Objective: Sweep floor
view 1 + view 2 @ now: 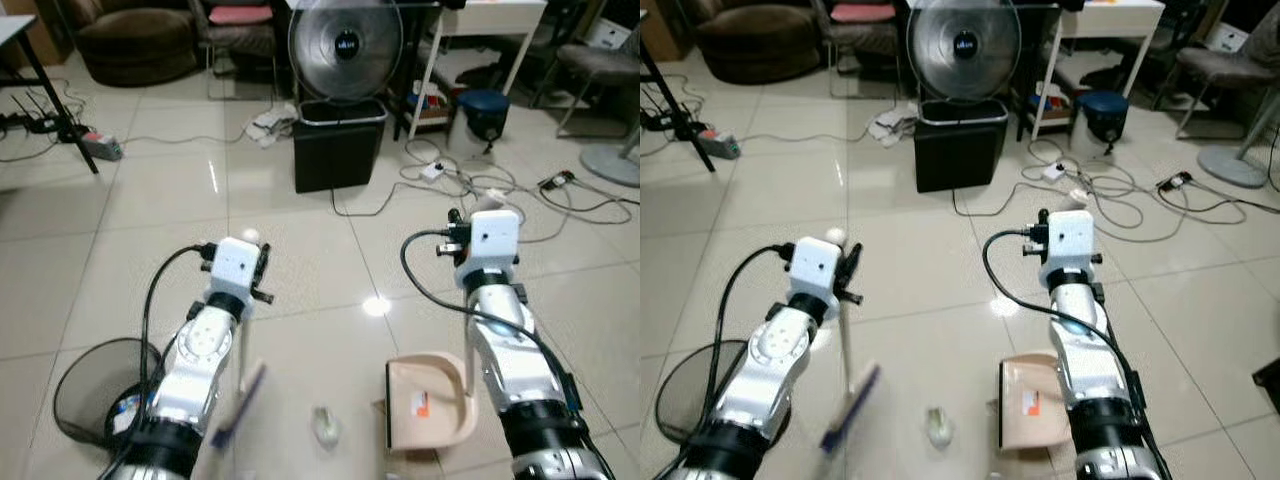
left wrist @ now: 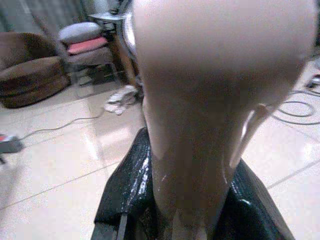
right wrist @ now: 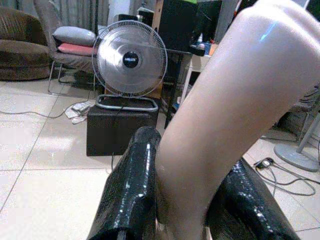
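Note:
My left gripper (image 1: 256, 262) is shut on the beige handle (image 2: 215, 100) of a broom, its black fingers (image 2: 125, 190) on either side of it. The thin shaft slants down to a blue bristle head (image 1: 240, 405), blurred, just above the tiles. My right gripper (image 1: 472, 228) is shut on the curved beige handle (image 3: 235, 115) of a dustpan. The beige pan (image 1: 430, 405) rests on the floor in front of me on the right. A small pale piece of litter (image 1: 325, 425) lies between the broom head and the pan.
A black wire-mesh bin (image 1: 100, 390) stands at my lower left. Ahead, a floor fan (image 1: 345, 45) sits on a black box (image 1: 338, 145). Cables (image 1: 470, 185) trail across the tiles at the right, and a power strip (image 1: 103, 147) lies at the left. Chairs and a white table stand at the back.

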Available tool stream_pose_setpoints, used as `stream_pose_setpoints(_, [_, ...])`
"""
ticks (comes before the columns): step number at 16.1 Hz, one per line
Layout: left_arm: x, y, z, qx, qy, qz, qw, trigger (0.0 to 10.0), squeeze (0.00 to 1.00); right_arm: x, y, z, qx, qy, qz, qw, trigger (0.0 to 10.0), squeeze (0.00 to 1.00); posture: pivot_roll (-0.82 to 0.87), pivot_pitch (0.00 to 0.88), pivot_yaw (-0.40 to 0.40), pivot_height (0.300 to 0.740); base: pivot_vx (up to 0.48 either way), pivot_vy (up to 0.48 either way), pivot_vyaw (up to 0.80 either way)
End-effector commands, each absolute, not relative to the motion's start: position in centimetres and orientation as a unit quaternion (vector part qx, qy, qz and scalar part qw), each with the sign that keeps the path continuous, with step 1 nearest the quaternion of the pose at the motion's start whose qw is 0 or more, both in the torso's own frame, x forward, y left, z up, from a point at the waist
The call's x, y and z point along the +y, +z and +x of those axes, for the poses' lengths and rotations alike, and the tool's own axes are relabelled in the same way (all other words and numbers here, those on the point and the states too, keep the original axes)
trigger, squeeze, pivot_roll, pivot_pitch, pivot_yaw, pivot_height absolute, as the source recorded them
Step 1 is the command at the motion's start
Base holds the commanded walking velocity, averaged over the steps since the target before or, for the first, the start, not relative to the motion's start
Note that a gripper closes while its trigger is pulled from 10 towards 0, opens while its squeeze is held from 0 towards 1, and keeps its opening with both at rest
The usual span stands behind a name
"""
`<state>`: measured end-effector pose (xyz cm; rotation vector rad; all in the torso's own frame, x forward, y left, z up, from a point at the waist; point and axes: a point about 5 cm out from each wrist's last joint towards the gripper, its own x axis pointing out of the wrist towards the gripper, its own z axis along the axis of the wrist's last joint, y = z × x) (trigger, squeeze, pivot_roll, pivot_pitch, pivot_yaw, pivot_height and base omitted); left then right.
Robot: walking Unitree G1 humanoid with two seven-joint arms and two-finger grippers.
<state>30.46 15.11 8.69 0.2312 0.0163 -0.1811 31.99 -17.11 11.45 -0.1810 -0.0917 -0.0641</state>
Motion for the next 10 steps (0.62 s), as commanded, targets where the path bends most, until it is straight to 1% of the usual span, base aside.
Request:
stream_pose_setpoints(1, [15.4,10.0,31.2,-0.021,-0.077,0.121,0.989,10.0,0.0,-17.1,12.7,32.5,-0.078,-0.034,-0.105,0.991,10.0,0.0,-0.06,0.022,-0.002,0.74,0.0,0.0,0.0])
stream_pose_setpoints(4, [15.7,10.2,31.4,-0.028,-0.061,0.101,0.993,10.0,0.0,-17.1,12.4,32.9,-0.077,-0.032,-0.112,0.99,10.0,0.0,-0.05,0.067,0.002,0.74,0.0,0.0,0.0])
stream_pose_setpoints(5, [15.9,10.0,31.3,-0.03,-0.048,0.088,0.995,10.0,0.0,-16.9,12.1,33.0,-0.077,-0.021,-0.113,0.99,10.0,0.0,-0.04,0.101,0.002,0.74,0.0,0.0,0.0])
stream_pose_setpoints(6, [16.0,10.0,31.2,-0.032,-0.045,0.087,0.995,10.0,0.0,-16.8,12.0,33.1,-0.078,-0.016,-0.114,0.99,10.0,0.0,-0.04,0.107,0.001,0.74,0.0,0.0,0.0])
stream_pose_setpoints(8, [16.4,10.0,30.5,-0.049,-0.037,0.097,0.993,10.0,0.0,-16.0,11.9,33.4,-0.088,0.007,-0.115,0.989,10.0,0.0,-0.04,0.167,-0.003,0.74,0.0,0.0,0.0])
stream_pose_setpoints(10, [16.7,9.8,29.8,-0.058,-0.037,0.098,0.993,10.0,0.0,-15.5,11.9,33.6,-0.099,0.02,-0.114,0.988,10.0,0.0,-0.03,0.201,-0.007,0.74,0.0,0.0,0.0])
